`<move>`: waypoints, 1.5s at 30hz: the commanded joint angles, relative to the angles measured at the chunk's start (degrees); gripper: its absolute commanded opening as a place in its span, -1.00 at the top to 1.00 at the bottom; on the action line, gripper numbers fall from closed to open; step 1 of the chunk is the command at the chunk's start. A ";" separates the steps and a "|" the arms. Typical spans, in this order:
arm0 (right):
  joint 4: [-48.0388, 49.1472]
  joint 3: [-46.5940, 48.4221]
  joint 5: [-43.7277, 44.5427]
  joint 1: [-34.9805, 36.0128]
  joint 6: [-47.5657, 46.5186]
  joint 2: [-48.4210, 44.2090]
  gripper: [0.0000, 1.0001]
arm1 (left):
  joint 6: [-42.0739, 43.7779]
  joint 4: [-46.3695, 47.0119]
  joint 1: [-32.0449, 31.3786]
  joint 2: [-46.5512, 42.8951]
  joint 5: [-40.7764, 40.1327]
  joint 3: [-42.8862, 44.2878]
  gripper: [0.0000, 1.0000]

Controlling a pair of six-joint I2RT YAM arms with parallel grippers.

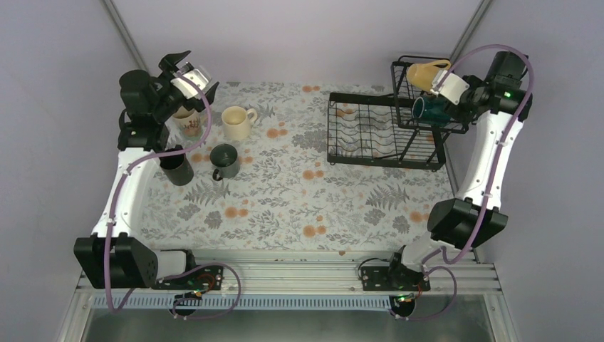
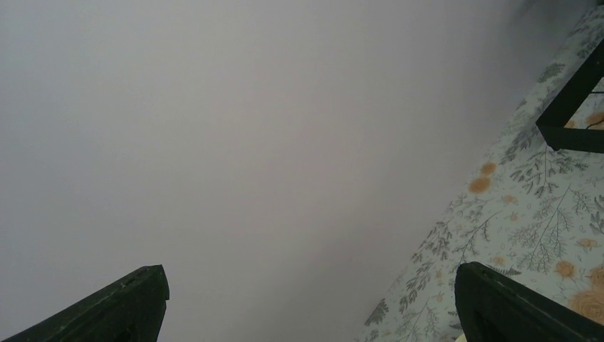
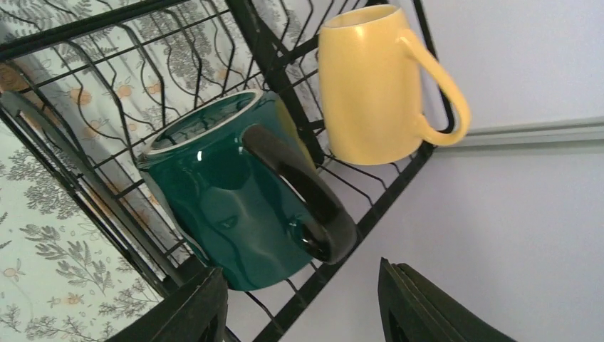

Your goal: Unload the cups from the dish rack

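The black wire dish rack [image 1: 370, 135] stands at the back right, its raised basket [image 1: 417, 68] at the right end. A yellow cup [image 3: 370, 85] and a dark teal cup [image 3: 228, 206] lie on their sides in the basket. My right gripper [image 3: 303, 313] is open just behind the teal cup's base and black handle, touching neither. In the top view the right gripper [image 1: 443, 100] is at the basket beside the teal cup [image 1: 426, 108]. My left gripper [image 1: 194, 73] is open and empty, raised at the back left, facing the wall.
Standing on the floral cloth at the left are a printed cream cup [image 1: 189, 122], a plain cream cup [image 1: 237, 122], a dark grey-green cup [image 1: 225, 161] and a black cup [image 1: 176, 169]. The side wall runs close behind the basket.
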 commanded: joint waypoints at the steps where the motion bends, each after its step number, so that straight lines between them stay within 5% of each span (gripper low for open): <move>1: -1.94 -0.55 -2.04 -0.76 -2.43 0.13 -0.10 | 1.65 2.22 -0.20 0.24 0.84 -1.28 -1.00; 10: 2.95 -0.17 0.48 -0.76 -0.60 4.80 0.17 | 1.29 5.13 -0.20 1.02 0.77 -4.13 -1.00; 26: 13.03 -2.69 -1.22 -0.23 5.96 7.81 0.29 | 1.36 6.90 -0.22 1.93 0.18 -6.47 -1.00; 31: 16.36 -3.95 -3.81 0.15 7.50 7.30 0.65 | 1.31 6.64 -0.24 2.04 0.17 -6.31 -1.00; 38: 18.14 -5.06 -4.57 1.02 9.09 7.33 0.91 | 0.57 6.59 -0.20 2.09 0.66 -6.60 -1.00; 45: 19.20 -5.02 -6.25 1.16 12.08 5.01 0.93 | -0.45 6.67 -0.20 1.89 1.30 -6.79 -1.00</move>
